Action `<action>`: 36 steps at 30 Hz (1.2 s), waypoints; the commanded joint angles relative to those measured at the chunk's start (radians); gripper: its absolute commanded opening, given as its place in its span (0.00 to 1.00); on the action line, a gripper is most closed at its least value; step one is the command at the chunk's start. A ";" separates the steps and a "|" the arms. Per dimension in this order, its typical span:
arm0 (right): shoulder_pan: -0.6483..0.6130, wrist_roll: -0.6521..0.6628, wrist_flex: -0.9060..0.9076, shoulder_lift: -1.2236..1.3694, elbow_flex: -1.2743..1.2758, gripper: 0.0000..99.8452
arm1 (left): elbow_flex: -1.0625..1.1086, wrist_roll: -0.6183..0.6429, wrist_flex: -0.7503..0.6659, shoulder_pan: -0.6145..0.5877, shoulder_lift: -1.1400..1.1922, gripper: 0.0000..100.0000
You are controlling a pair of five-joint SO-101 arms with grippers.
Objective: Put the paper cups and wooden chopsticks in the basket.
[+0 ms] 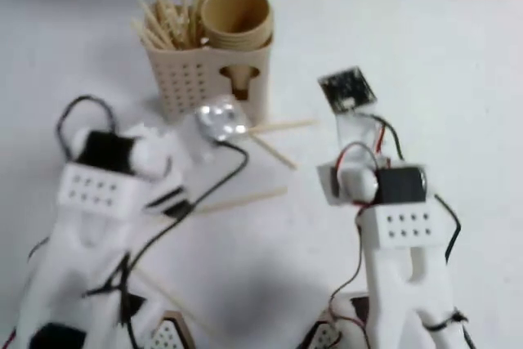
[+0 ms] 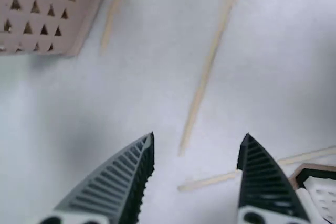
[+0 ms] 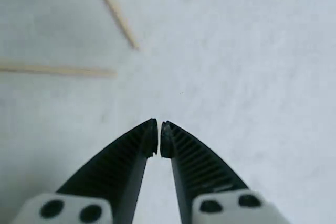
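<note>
The white perforated basket (image 1: 208, 79) stands at the back of the table with a stack of paper cups (image 1: 237, 18) and a bundle of wooden chopsticks (image 1: 176, 14) in it. Loose chopsticks lie in front of it: one (image 1: 278, 126) by the basket, one (image 1: 274, 153) slanted, one (image 1: 241, 199) nearer me. My left gripper (image 2: 199, 138) hangs open over the table near the basket's corner (image 2: 42, 9), with the end of a chopstick (image 2: 210, 61) in line with the gap between its fingers. My right gripper (image 3: 158, 132) is shut on nothing, over bare table, apart from a chopstick (image 3: 113, 9).
The left arm (image 1: 106, 173) and right arm (image 1: 392, 194) rise from the table's front edge, with cables trailing across the white surface. Another chopstick (image 1: 167, 296) lies at the front left by the arm bases.
</note>
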 commanded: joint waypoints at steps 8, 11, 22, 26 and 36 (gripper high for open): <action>0.142 -0.172 -0.311 -0.090 0.261 0.03 | -0.014 0.095 -0.284 0.168 0.380 0.24; 0.140 -0.173 -0.364 -0.090 0.310 0.03 | -0.015 0.095 -0.351 0.196 0.487 0.23; 0.136 -0.209 -0.410 -0.097 0.354 0.03 | -0.178 0.189 -0.427 0.173 0.808 0.23; 0.140 -0.210 -0.410 -0.097 0.354 0.03 | -0.292 0.193 -0.322 0.180 0.897 0.17; 0.142 -0.213 -0.410 -0.096 0.356 0.03 | -0.319 0.238 -0.206 0.294 0.857 0.02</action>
